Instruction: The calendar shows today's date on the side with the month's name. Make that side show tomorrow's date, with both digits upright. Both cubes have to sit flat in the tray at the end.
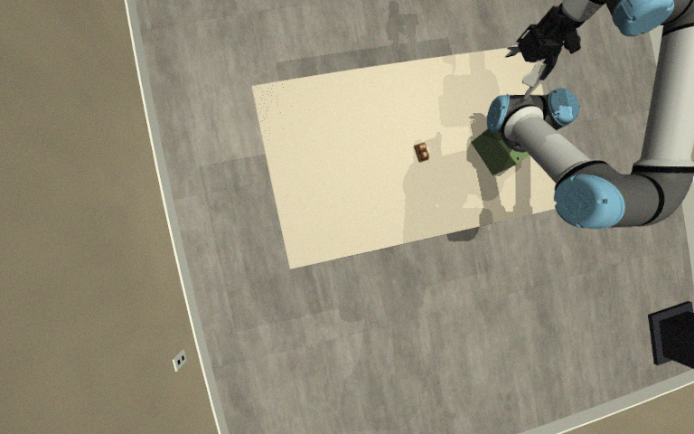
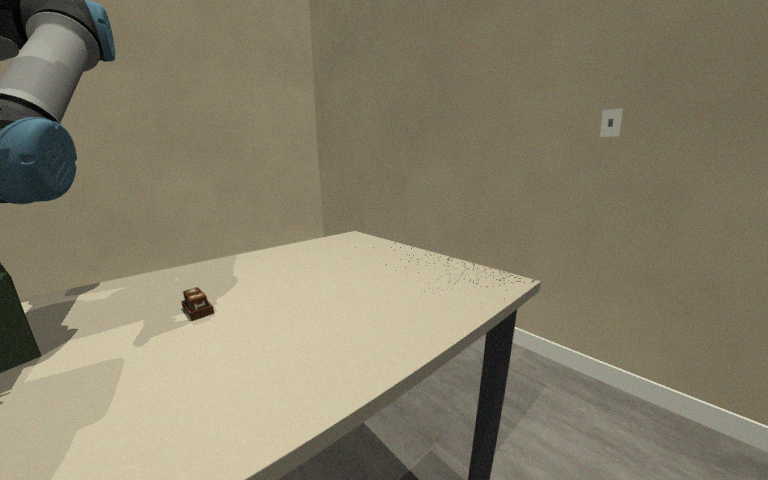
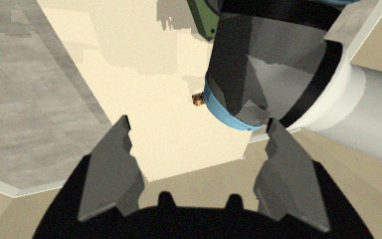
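The small brown calendar stands on the table, and two brown cubes appear to sit side by side in it. In the exterior view its dark red-brown tray lies flat, and one cube side shows a pale mark like a 1, perhaps turned. The month's name and the other digits are too small to read. My gripper is open and empty, high up and well away from the calendar, near the table's far right end in the top view. It is out of view in the exterior view.
A green block-like stand is on the table to the right of the calendar in the top view, partly under the arm. The arm's blue-capped joint hangs high. The arm's shadows fall around the calendar.
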Robot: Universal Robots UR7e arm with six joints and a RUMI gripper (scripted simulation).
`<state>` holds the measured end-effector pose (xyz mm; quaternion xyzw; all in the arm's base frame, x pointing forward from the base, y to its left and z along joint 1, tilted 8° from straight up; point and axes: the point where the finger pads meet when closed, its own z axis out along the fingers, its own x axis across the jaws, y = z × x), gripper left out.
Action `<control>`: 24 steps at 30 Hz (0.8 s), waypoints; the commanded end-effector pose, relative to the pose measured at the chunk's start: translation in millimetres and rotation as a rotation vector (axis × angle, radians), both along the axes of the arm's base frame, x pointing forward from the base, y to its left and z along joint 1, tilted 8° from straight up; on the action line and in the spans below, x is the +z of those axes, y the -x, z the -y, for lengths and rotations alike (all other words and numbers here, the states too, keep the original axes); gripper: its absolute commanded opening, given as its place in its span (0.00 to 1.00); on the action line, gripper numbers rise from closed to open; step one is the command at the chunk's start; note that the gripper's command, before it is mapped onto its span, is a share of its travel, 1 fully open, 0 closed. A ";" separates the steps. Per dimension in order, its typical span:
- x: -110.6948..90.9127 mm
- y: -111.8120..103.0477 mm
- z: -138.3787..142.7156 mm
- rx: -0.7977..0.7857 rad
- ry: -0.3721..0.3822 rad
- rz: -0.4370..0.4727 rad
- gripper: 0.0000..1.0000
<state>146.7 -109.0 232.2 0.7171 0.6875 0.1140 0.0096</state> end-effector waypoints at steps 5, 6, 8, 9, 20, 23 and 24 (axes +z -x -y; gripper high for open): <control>-11.7 -2.6 14.7 0.241 0.041 0.001 1.00; -13.9 -3.6 17.2 0.284 0.048 0.001 1.00; -16.3 -4.8 19.8 0.330 0.056 0.002 1.00; -18.9 -6.2 22.5 0.378 0.064 0.002 1.00; -37.4 -20.7 38.9 0.715 0.114 0.008 1.00; -44.2 -27.5 43.4 0.833 0.131 0.010 1.00; -44.8 -28.2 43.7 0.843 0.132 0.010 1.00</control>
